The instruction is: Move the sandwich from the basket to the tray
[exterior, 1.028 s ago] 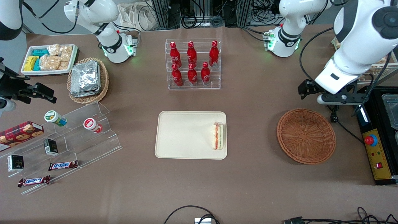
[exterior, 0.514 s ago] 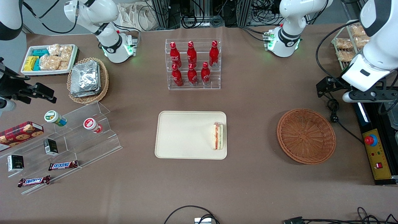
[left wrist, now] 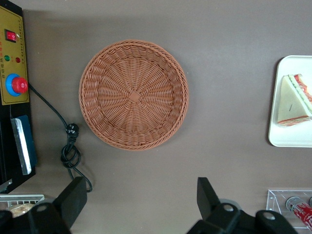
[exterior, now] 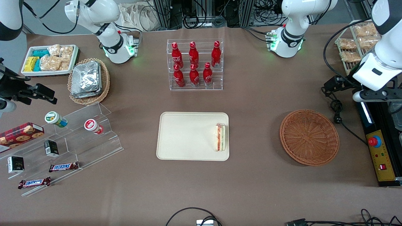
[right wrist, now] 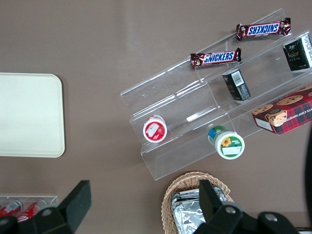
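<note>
tray: the big cream tray [exterior: 188, 138] sits mid-table, nearer the front camera than the rack of red bottles [exterior: 194, 64]. Most of it is bare, so there was plenty of room.

sandwich: the sandwich [exterior: 220, 137] is lying on the tray, right up against the edge that faces the basket. The wedge is on its side with pale bread on the outside and orange-red and green stripes along the cut edge. In the wrist view [left wrist: 294, 101] it looks intact, not squashed or falling apart, and nothing is touching it.

basket: the reddish-brown wicker basket [exterior: 309, 137] has nothing in it, just bare weave all the way down [left wrist: 134, 95]. It's well apart from the tray, toward the working arm's end of the table.

end effector: the end effector [left wrist: 141, 200] is up high, past the basket near the black box with the red button [exterior: 373, 142]. Its fingers are spread wide and there's nothing between them, so it's let go.

step: I'd say the placing is done and this is the back-off bit.

next move: honestly not much is called for, just park the arm clear of that cable [left wrist: 70, 151] and leave the sandwich alone. It sits close to the rim, so any bump could nudge it off.
</note>
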Motion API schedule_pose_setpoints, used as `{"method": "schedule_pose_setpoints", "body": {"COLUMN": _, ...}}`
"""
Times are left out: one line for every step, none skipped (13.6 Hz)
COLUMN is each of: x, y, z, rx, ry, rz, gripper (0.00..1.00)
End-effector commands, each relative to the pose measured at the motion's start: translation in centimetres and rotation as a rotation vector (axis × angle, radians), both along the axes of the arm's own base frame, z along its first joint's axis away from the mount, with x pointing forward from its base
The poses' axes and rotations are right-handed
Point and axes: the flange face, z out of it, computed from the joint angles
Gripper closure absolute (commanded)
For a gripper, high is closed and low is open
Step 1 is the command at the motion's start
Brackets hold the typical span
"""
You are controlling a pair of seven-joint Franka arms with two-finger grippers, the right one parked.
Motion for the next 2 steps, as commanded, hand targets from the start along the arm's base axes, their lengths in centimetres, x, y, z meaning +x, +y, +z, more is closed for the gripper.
{"method": "schedule_pose_setpoints", "body": {"x": 0.21, "y": -0.13, "z": 0.73, "rx": -0.014, "ry": 0.008, "rz": 0.008, "gripper": 0.0}}
{"method": "schedule_pose_setpoints", "body": {"x": 0.26, "y": 0.27, "z": 0.75, "rx": -0.016, "ry": 0.006, "rz": 0.016, "gripper": 0.0}}
